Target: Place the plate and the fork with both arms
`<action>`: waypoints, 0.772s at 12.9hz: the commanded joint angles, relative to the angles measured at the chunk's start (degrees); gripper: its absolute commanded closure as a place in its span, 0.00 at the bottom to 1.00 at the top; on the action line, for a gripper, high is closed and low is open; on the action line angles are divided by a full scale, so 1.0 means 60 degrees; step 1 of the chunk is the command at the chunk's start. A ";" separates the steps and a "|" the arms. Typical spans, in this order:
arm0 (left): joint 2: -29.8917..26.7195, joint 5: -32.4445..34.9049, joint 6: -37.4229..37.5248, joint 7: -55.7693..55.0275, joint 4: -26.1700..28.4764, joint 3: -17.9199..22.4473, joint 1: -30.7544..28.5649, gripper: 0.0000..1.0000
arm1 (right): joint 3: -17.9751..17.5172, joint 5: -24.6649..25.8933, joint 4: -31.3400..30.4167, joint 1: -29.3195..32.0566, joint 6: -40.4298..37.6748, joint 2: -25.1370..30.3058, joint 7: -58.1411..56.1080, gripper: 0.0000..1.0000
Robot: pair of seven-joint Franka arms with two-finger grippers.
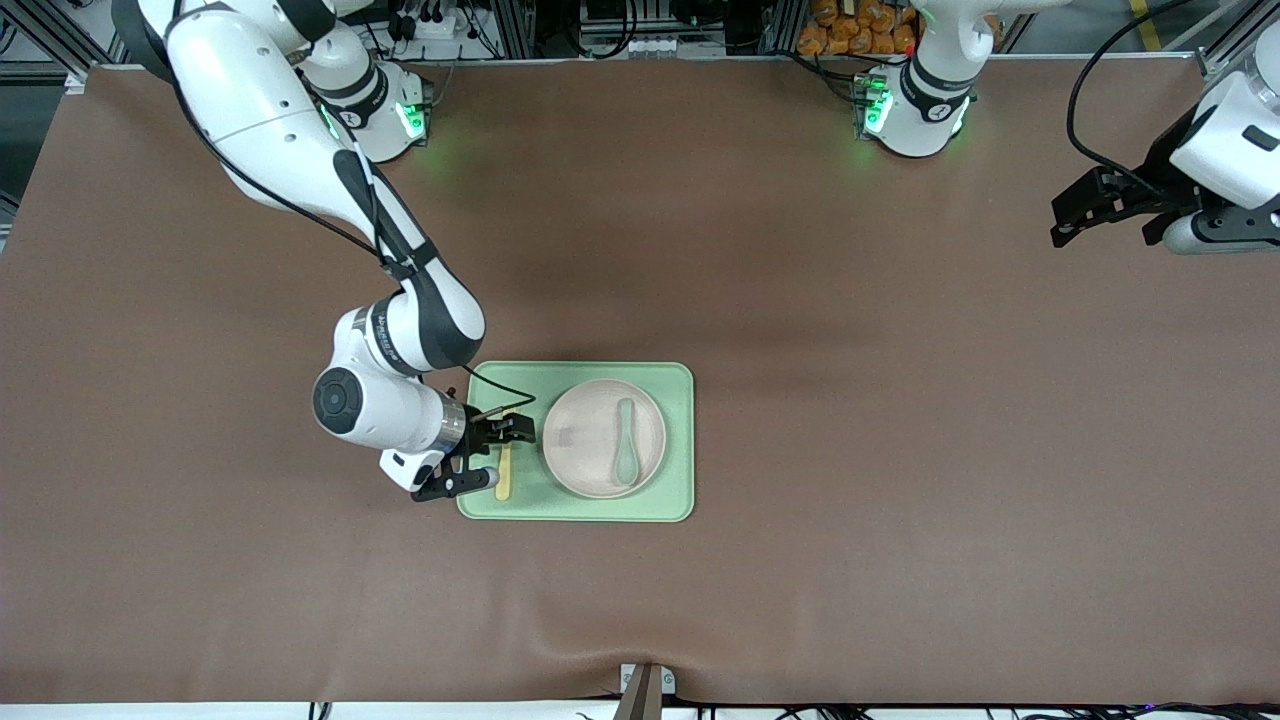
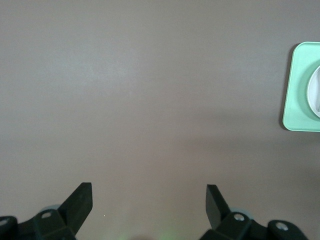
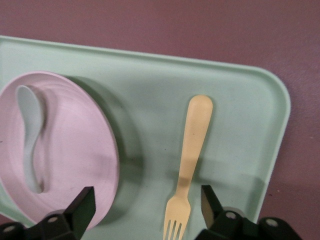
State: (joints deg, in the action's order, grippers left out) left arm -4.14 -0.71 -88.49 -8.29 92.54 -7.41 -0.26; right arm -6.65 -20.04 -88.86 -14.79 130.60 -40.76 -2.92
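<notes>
The fork [image 3: 190, 165] lies flat on the green tray [image 1: 580, 510], in the strip between the plate [image 1: 590, 450] and the tray's rim toward the right arm's end of the counter [image 1: 900, 560]. It is seen between the spread jaws of the right gripper [image 1: 492, 455], free of both; nothing is gripped. The main risk is judged to lie here: the jaws stand low over the fork, so a sideways or tilted withdrawal could catch the handle and drag it against the plate or over the rim. A straight lift would avoid that.

The fork is pale yellow plastic, slim, with a rounded handle end and short tines; it is likely light and easily nudged. The plate is round, pale pinkish, low-rimmed, sits on the tray and carries a grey-green spoon [image 1: 626, 452].

Farther off, the left gripper [image 1: 1090, 205] waits with jaws open and empty over bare counter, well apart from the tray.
</notes>
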 commanded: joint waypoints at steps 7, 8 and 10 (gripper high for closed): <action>-0.0101 0.0250 -0.0194 0.0151 0.0031 -0.0039 -0.0118 0.00 | -0.0167 0.0777 0.2942 0.2214 -0.4873 0.0596 -0.1418 0.00; -0.0101 0.0250 -0.0194 0.0165 0.0031 -0.0010 -0.0118 0.00 | -0.0094 0.0879 0.3061 0.2245 -0.5284 0.0727 -0.1403 0.00; -0.0101 0.0250 -0.0194 0.0165 0.0031 0.0019 -0.0118 0.00 | -0.0079 0.1230 0.3135 0.2274 -0.5477 0.1327 -0.1345 0.00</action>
State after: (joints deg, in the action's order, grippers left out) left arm -4.17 -0.71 -89.24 -8.29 92.59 -7.15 -0.57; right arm -6.38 -14.72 -70.38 -1.19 99.38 -35.59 -11.25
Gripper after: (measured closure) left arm 0.000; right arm 0.000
